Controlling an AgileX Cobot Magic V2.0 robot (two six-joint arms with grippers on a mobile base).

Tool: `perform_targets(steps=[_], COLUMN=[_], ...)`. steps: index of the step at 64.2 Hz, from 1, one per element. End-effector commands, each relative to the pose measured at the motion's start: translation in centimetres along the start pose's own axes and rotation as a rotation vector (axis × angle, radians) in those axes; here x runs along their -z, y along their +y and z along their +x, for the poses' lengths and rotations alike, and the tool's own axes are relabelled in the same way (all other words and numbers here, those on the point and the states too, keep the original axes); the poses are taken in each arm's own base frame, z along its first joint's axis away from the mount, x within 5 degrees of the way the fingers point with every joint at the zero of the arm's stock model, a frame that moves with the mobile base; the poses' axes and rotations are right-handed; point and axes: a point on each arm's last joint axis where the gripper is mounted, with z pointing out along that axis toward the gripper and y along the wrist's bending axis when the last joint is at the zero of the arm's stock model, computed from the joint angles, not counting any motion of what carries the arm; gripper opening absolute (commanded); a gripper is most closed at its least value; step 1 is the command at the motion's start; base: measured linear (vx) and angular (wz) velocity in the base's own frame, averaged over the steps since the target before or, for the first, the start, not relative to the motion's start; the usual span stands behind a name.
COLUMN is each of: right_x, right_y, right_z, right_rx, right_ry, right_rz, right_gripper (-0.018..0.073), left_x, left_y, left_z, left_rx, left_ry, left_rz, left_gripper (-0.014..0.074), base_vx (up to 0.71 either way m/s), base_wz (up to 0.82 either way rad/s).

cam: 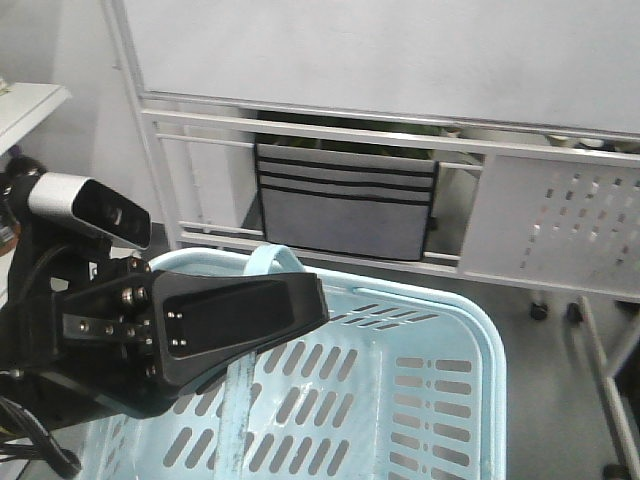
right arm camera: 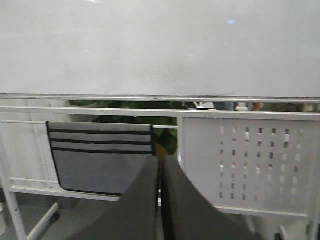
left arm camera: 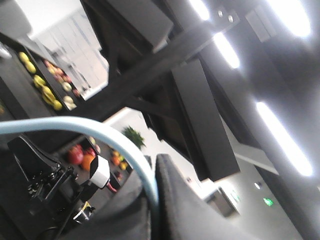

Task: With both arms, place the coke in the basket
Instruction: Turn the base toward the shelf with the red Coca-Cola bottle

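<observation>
**The left pincer (cam: 312, 303) clamps the basket (cam: 420, 295) handle (cam: 272, 256); the right pincer (right arm camera: 159, 165) is pressed shut**

Nearest the front camera, the left arm (cam: 40, 340) enters from the side, black and boxy, a silver-grey camera bar (cam: 90, 208) riding above its wrist. Its pincer lies roughly level, 1 broad finger face turned to the camera, the tip reaching across the basket. The light blue handle arches just above the pincer and passes behind that finger. In the left wrist view the strip curves down into the slit between 2 dark fingers (left arm camera: 190, 215), so the pincer is pinching it. The basket sits directly beneath and beyond the pincer, slotted walls showing; what it rests on is out of view. Where the coke is I cannot tell.

Beyond the pincer tip stands a white-framed whiteboard (cam: 400, 50) on casters (cam: 540, 312), a grey striped pouch (cam: 345, 215) hung on its rails, a perforated white panel (cam: 560, 225) to the pouch's right. Grey floor (cam: 560, 390) lies under it. The left wrist view looks up past the handle at long ceiling lights (left arm camera: 285, 140) and shelves of fruit (left arm camera: 47, 90).

The right pincer faces that stand, its 2 fingers pressed together with nothing between them.
</observation>
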Motion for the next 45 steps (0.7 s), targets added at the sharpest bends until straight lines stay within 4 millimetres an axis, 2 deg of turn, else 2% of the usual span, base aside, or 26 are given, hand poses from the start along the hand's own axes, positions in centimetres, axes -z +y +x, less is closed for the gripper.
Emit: perform_targets(steps=[1, 45], right_x=[0.10, 0.10], right_y=[-0.02, -0.02], right_z=[-0.55, -0.55], right_rx=[0.004, 0.004], right_ry=[-0.081, -0.081], right_rz=[0.003, 0.003], right_gripper=[-0.0005, -0.0005], left_x=[-0.02, -0.02], left_y=[-2.88, -2.88], left_z=[-0.16, -0.16], left_rx=[-0.014, -0.014], left_ry=[0.004, 0.004], left_rz=[0.217, 0.217], left_gripper=[-0.0008, -0.0008], base_vx=[0.17, 0.15], base_wz=[0.66, 0.66])
